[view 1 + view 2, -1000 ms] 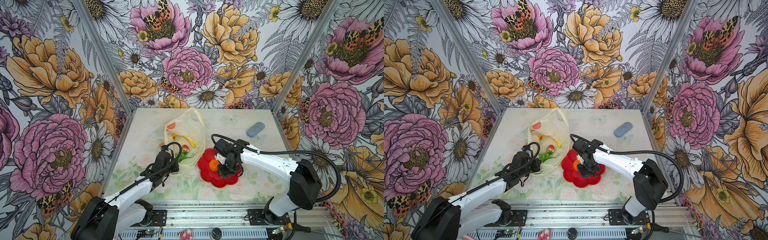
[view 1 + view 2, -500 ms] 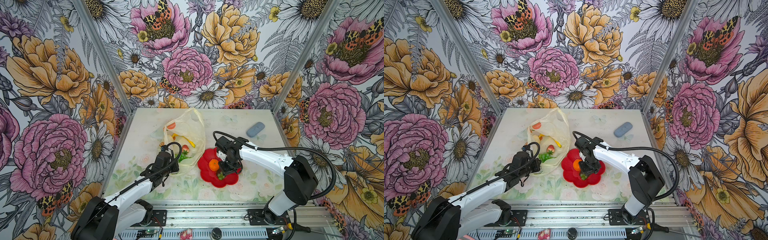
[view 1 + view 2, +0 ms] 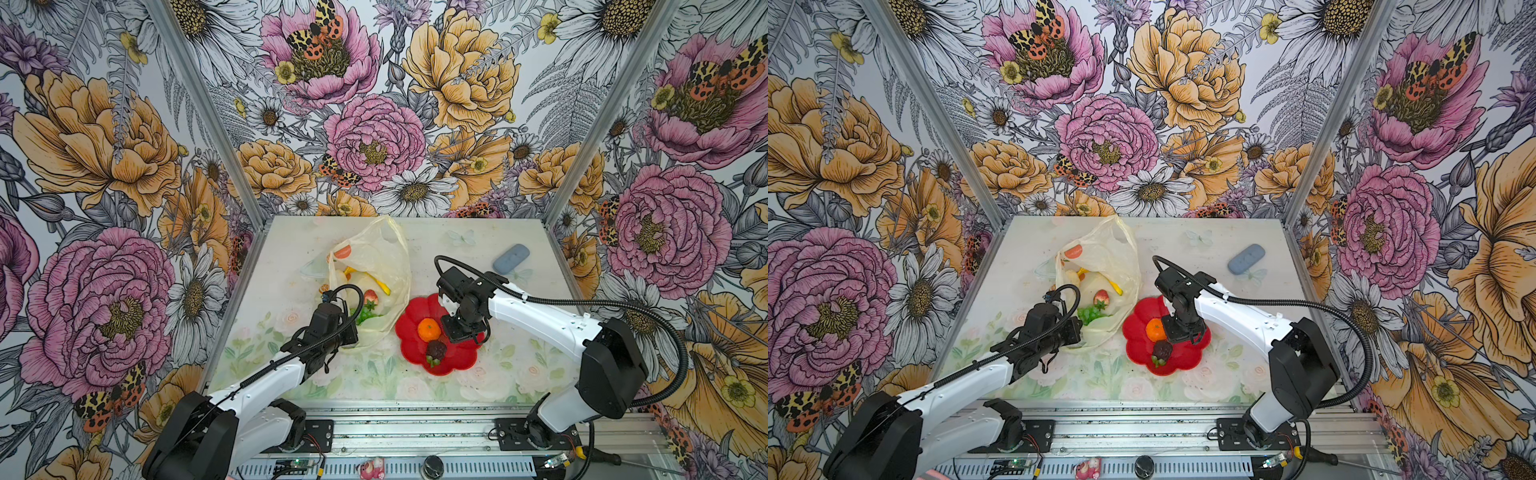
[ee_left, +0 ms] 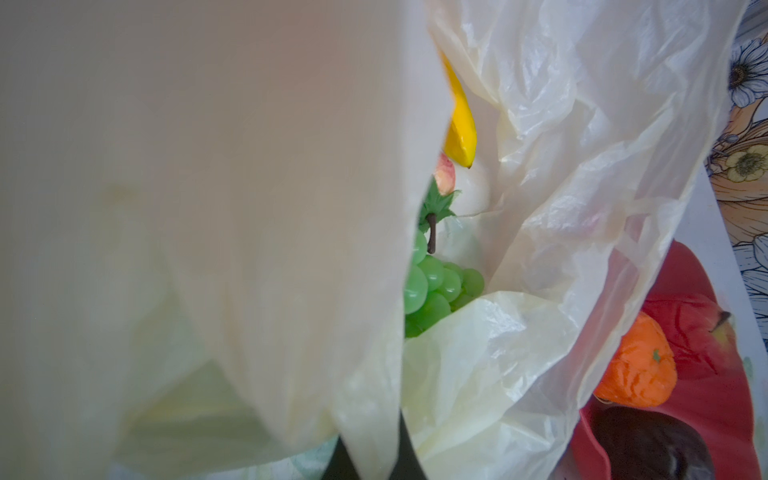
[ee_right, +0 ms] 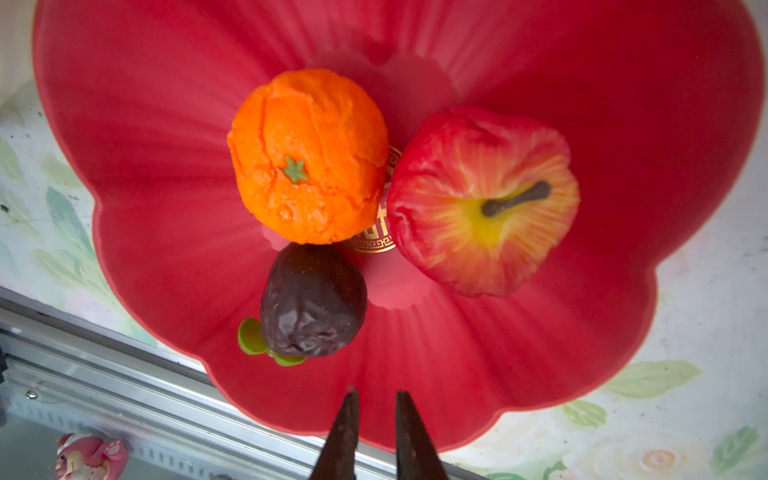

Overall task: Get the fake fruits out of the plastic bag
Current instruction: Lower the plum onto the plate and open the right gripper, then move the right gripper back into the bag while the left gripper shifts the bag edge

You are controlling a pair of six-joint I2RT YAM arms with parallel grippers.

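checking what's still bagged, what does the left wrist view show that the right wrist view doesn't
Only the left wrist view: the plastic bag, pinched in the left gripper, with the banana, strawberry and green grapes inside.
Only the right wrist view: the right gripper, slightly open and empty, the metal rail and a pink toy figure.
Both: the orange, red apple and dark mangosteen on the red plate.

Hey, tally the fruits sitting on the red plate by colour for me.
Orange: 1, the orange
Red: 1, the apple
Dark brown: 1, the mangosteen
Total: 3 on the red plate
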